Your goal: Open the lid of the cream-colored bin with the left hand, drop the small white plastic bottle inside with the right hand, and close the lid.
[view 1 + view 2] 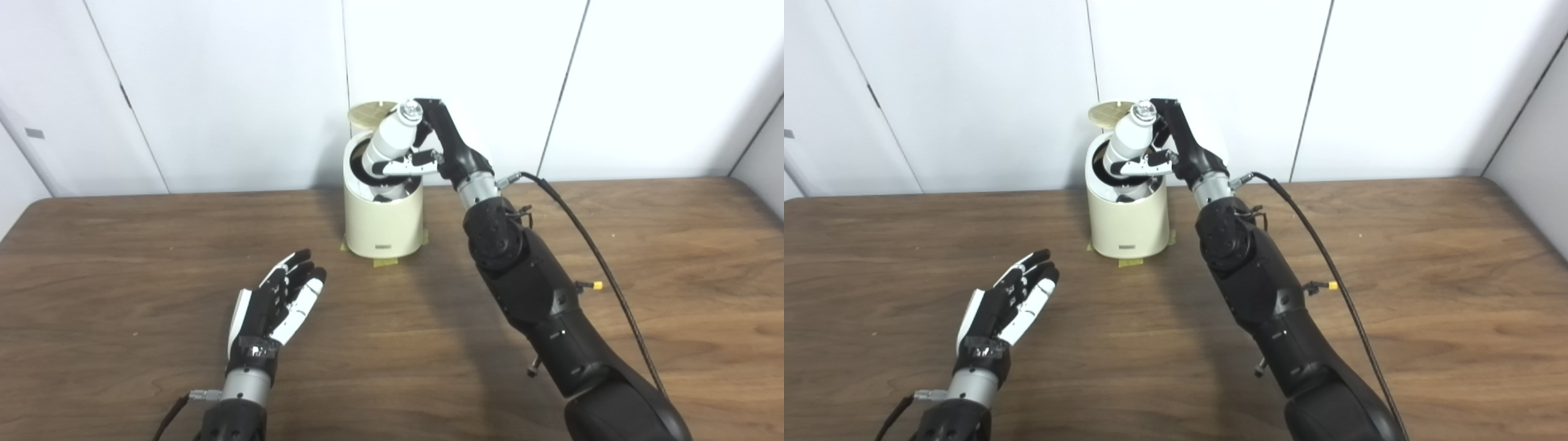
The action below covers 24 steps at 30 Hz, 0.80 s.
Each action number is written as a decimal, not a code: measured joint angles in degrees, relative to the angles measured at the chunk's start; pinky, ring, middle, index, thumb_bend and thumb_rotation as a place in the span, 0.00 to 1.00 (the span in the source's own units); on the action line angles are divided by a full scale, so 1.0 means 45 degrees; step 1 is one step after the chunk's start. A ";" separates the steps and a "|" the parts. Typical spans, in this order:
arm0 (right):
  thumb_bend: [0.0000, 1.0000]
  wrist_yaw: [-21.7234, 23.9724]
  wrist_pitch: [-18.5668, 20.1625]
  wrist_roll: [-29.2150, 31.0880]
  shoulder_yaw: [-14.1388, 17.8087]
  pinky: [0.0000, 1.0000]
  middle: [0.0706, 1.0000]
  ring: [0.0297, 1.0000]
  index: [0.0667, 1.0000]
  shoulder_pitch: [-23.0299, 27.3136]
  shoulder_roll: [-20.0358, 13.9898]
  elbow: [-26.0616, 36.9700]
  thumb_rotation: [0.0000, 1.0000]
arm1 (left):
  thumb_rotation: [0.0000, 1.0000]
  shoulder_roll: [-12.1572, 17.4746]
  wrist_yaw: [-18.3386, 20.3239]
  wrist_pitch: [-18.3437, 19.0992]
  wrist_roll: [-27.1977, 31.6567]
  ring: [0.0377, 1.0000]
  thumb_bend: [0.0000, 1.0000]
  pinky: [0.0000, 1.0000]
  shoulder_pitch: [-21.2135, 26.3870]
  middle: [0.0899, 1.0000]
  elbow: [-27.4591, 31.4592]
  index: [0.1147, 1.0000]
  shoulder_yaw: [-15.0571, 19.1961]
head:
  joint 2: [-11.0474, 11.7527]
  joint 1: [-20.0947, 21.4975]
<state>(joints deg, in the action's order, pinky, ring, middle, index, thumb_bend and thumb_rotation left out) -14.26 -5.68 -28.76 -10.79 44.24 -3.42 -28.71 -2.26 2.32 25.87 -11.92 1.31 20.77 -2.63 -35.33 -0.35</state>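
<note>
- While the right side does all the work, the left hand [278, 300] just sits low over the wooden table [122, 257] at about 7 o'clock from the bin, palm facing inward, fingers spread loosely and holding nothing, well apart from everything else.
- Next over, the cream-colored bin [383, 223] stands near the far edge of the table, close to the white wall [214, 92], with bits of yellowish tape [384, 262] poking out at its base.
- Its lid [369, 114] is flipped up at the bin's 12 o'clock, so the dark opening is showing.
- Right at that opening is the small white plastic bottle [387, 142], tilted, cap pointing up toward 1 o'clock, bottom end dipped into the mouth of the bin.
- Then the right hand [429, 153] reaches in from roughly 4 o'clock and is wrapped around the bottle, fingers pinching its lower body.
- A black cable [588, 239] trails off the right wrist down toward 5 o'clock.
</note>
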 measured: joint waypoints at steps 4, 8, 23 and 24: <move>0.52 -0.0265 -0.0233 -0.0420 -0.0291 0.47 0.45 0.45 0.46 0.0026 -0.0144 -0.0037 0.00 | 0.58 0.0122 -0.0004 0.0000 0.0006 0.88 0.58 0.89 0.0002 0.84 0.0001 0.87 -0.0019 | 0.0000 0.0059; 0.52 -0.0215 -0.0219 -0.1064 -0.0751 0.50 0.47 0.45 0.45 0.0033 -0.0446 -0.0036 0.00 | 0.58 0.0135 -0.0003 0.0003 0.0039 0.88 0.57 0.88 0.0004 0.85 0.0004 0.87 -0.0025 | -0.0020 0.0039; 0.52 0.0050 -0.0092 -0.2514 -0.1609 0.65 0.69 0.71 0.46 0.0033 -0.0982 -0.0008 0.12 | 0.49 0.0111 -0.0022 0.0011 0.0116 0.88 0.52 0.88 0.0006 0.84 0.0045 0.87 -0.0049 | -0.0059 0.0078; 0.52 0.0037 -0.0094 -0.2516 -0.1609 0.64 0.68 0.71 0.46 0.0033 -0.0982 -0.0008 0.12 | 0.48 0.0111 -0.0025 0.0011 0.0121 0.88 0.52 0.88 0.0006 0.83 0.0045 0.87 -0.0049 | -0.0059 0.0078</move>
<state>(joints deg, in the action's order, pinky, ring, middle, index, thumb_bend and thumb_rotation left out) -14.09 -6.11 -40.08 -18.02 44.38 -7.83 -28.75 -1.76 2.21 25.92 -11.38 1.33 20.98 -2.85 -35.60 0.00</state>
